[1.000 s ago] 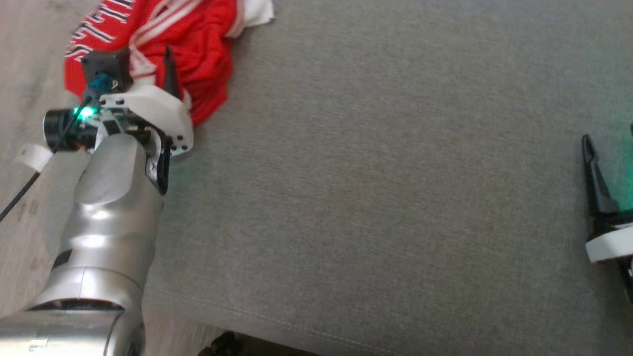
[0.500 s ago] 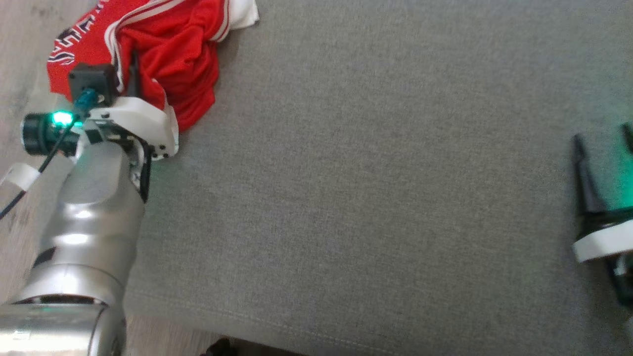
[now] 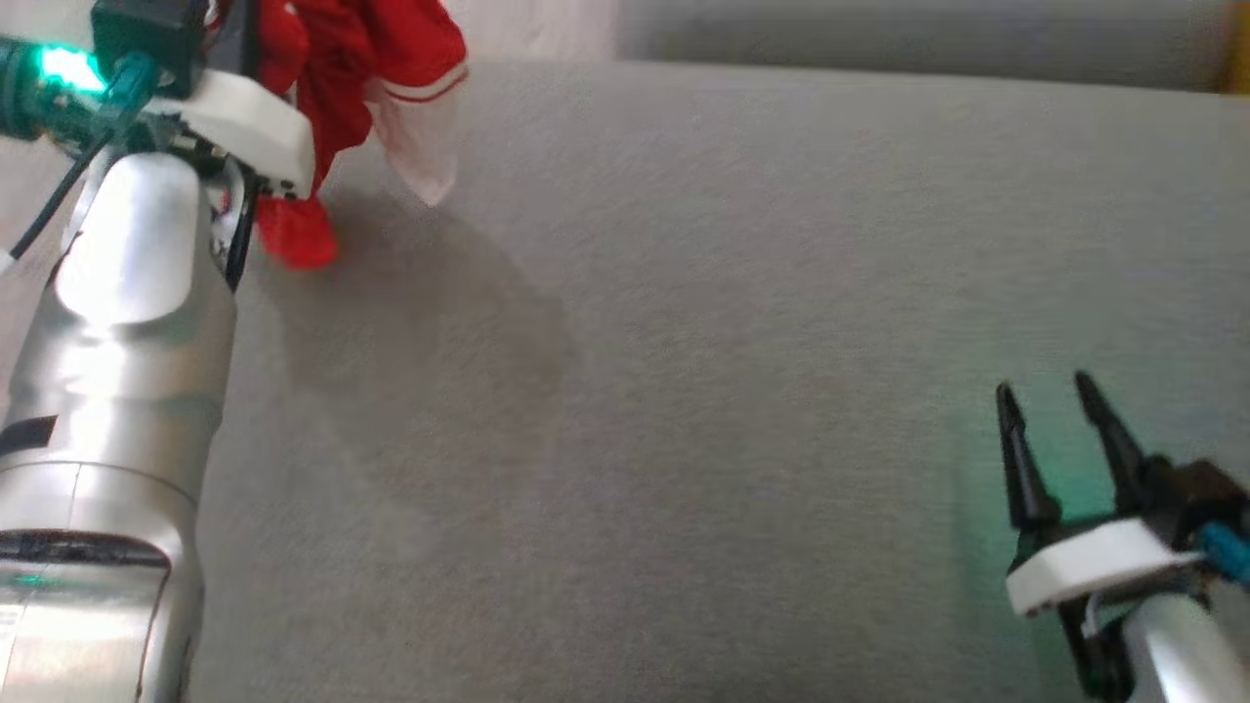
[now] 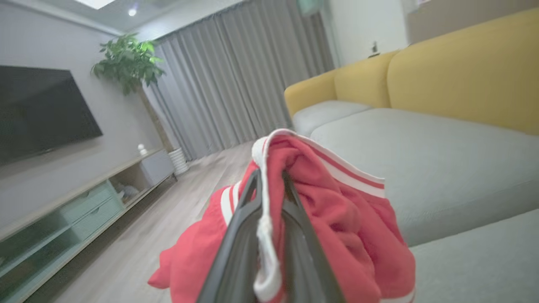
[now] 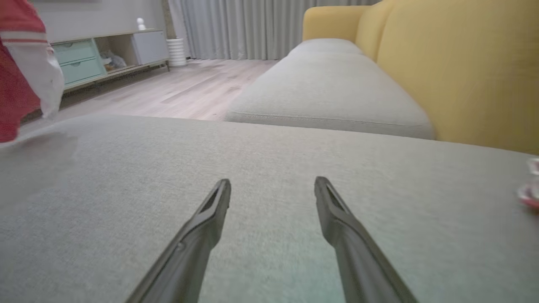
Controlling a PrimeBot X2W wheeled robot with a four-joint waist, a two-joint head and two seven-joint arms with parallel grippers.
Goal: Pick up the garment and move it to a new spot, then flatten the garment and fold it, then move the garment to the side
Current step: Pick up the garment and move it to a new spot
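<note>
The garment (image 3: 366,68) is red cloth with white stripes and a white lining, bunched and hanging off the grey cushion (image 3: 703,322) at the head view's top left. My left gripper (image 4: 270,174) is shut on a white-edged fold of the garment (image 4: 345,214), which drapes down both sides of the fingers. A shadow lies on the cushion below it. My right gripper (image 3: 1045,389) hovers low over the cushion at the lower right, open with nothing between its fingers (image 5: 273,182). The garment (image 5: 19,88) hangs at the right wrist view's left edge.
Behind the cushion (image 5: 269,147) sits a second grey seat (image 5: 332,88) with a yellow sofa back (image 5: 467,63). Wooden floor (image 5: 189,88), a low TV cabinet (image 5: 88,52), a TV (image 4: 42,109), a plant (image 4: 126,59) and curtains lie beyond. A small red-and-white object (image 5: 529,194) rests at the cushion's right.
My left gripper closed on the garment and lifted it off the cushion. The head camera has shifted, bringing the cushion's far edge and more of the right gripper into view.
</note>
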